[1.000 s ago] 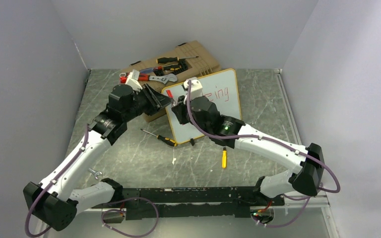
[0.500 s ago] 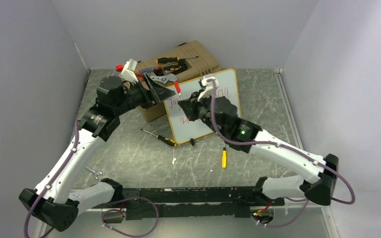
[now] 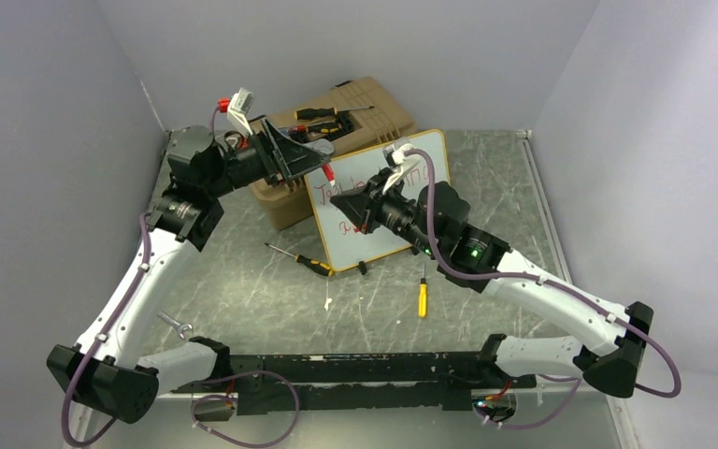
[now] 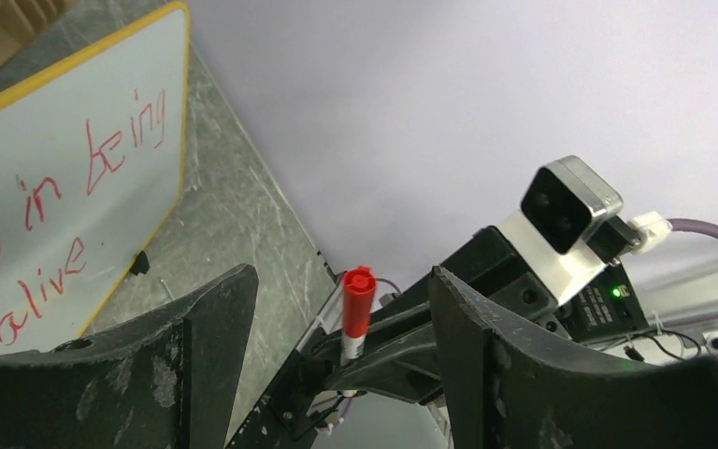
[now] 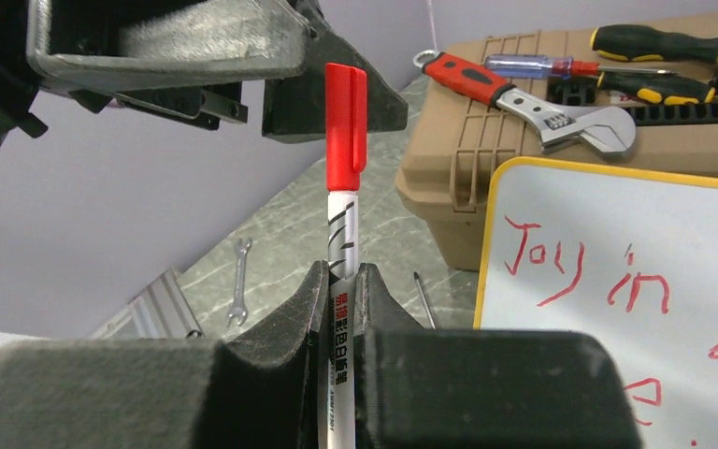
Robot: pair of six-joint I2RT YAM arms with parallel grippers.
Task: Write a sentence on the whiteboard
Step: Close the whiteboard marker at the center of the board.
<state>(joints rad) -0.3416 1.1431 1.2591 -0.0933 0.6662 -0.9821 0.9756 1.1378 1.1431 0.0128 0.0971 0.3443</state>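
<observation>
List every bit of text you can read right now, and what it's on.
"Joy in being": top line of red handwriting on the small white yellow-framed whiteboard.
"alive": lower line, same board.
Print on the barrel of the red-capped white marker: Chinese, partly readable, including "白板笔".

Our left arm and right arm have white links and black joints. A purple cable trails back from each pincer. Behind the right pincer we carry a grey camera on a white bracket, then a green light. The left pincer has scuffed black wedge fingers.
</observation>
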